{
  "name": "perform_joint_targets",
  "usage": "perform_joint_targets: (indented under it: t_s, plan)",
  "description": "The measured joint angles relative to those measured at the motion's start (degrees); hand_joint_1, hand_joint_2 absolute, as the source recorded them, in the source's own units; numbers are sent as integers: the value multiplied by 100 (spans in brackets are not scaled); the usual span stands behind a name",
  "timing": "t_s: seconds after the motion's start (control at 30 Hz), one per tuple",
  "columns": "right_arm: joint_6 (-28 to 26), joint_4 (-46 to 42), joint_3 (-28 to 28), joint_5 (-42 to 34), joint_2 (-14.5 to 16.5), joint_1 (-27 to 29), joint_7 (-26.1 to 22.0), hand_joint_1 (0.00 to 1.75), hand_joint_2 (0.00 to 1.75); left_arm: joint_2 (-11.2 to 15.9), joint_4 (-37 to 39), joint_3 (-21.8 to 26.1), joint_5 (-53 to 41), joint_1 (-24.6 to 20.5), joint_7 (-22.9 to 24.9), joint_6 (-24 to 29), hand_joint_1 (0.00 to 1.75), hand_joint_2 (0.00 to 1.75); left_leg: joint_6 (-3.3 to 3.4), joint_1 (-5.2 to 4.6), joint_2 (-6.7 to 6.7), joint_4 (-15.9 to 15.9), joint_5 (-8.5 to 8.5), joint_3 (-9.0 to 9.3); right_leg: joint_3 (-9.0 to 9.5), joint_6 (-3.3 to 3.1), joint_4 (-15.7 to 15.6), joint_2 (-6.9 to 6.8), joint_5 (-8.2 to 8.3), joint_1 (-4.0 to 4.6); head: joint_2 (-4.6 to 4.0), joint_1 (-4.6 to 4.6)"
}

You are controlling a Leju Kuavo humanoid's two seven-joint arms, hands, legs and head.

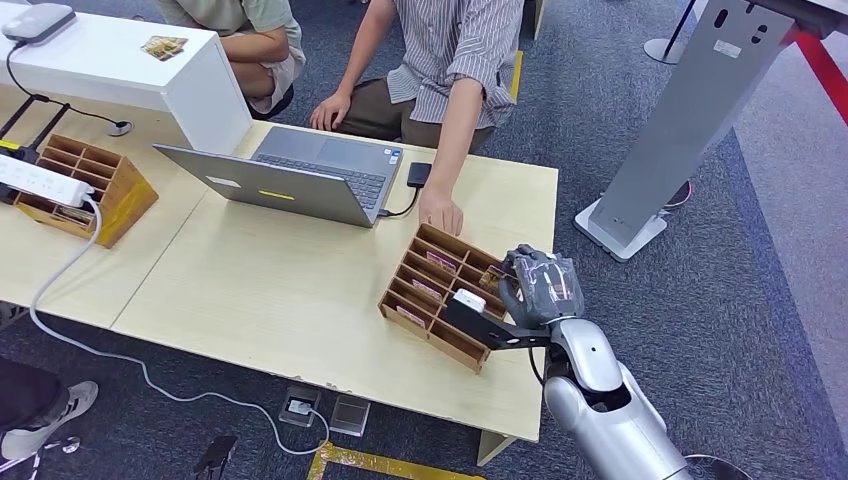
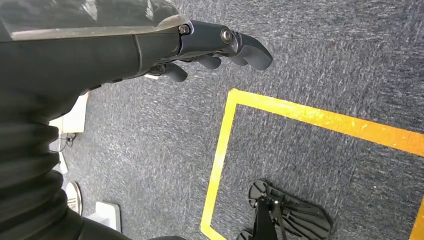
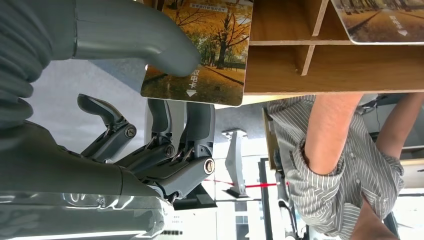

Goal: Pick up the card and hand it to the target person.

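Observation:
A card [image 3: 215, 55] printed with autumn trees stands in a slot of the wooden card box [image 1: 398, 272] at the table's right end. My right hand [image 1: 535, 285] pinches this card, thumb [image 3: 150, 45] on its printed face and fingers [image 3: 192, 125] behind it. The card's far end still lies in the box. Another card [image 3: 380, 20] sits in a neighbouring slot. A person in a striped shirt [image 1: 455, 50] sits across the table with one hand [image 1: 440, 212] on the box's far edge. My left hand [image 2: 215, 50] hangs over the carpet, fingers loosely extended, holding nothing.
An open laptop [image 1: 300, 175] stands mid-table, cabled to a small black box [image 1: 419, 174]. A second wooden box [image 1: 90, 185] with a power strip [image 1: 40, 180] is at the left. Behind are a white pedestal [image 1: 120, 70] and a second person [image 1: 255, 40]. A grey stand [image 1: 690, 120] rises at the right.

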Motion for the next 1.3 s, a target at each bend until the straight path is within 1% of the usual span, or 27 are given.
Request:
perform_joint_targets:
  t_s: [0.13,0.33,0.47,0.67,0.8,0.97,1.13,1.3]
  plan:
    - [-22,-296,39,-119,-123,-18,74,175,175,24,3,-24,-31,-2,-12,-33,0,175,0,0,-1,1,0,-1,-2,0,1,-1,-1,0,0,0]
    - [13,-694,-109,-294,-251,35,199,175,175,63,0,-87,-105,-5,-61,-110,0,175,1,-1,-3,2,0,-1,-2,1,2,-1,-1,-1,0,0]
    - [12,-957,-136,-272,-345,102,258,175,175,88,2,-116,-136,-6,-81,-160,0,175,1,0,-4,3,1,-3,-3,0,3,-3,0,0,0,0]
    - [18,-1295,-168,-144,-406,213,355,175,175,96,12,-132,-157,-9,-103,-194,0,175,0,1,-6,1,-1,1,1,0,0,-6,-2,1,0,0]
    - [6,-1682,-241,-23,-435,301,378,175,175,95,18,-138,-173,-10,-131,-211,0,175,-1,1,-5,2,-1,0,-1,-1,1,-5,-3,1,0,0]
    - [-41,-2063,-376,203,-438,269,471,175,175,85,26,-140,-186,-8,-153,-224,0,175,1,-1,-5,2,0,-1,-3,-1,2,-2,-1,-1,0,0]
    - [-215,-2046,-506,598,-382,33,651,175,175,49,32,-127,-177,-3,-156,-217,0,175,0,-2,-1,4,0,-4,-7,-1,6,1,-1,-2,0,0]
    - [-433,-1479,-638,918,-239,-441,806,175,175,23,31,-161,-221,-3,-193,-224,0,175,1,-4,11,5,-1,-4,-11,-1,8,13,2,-3,0,0]
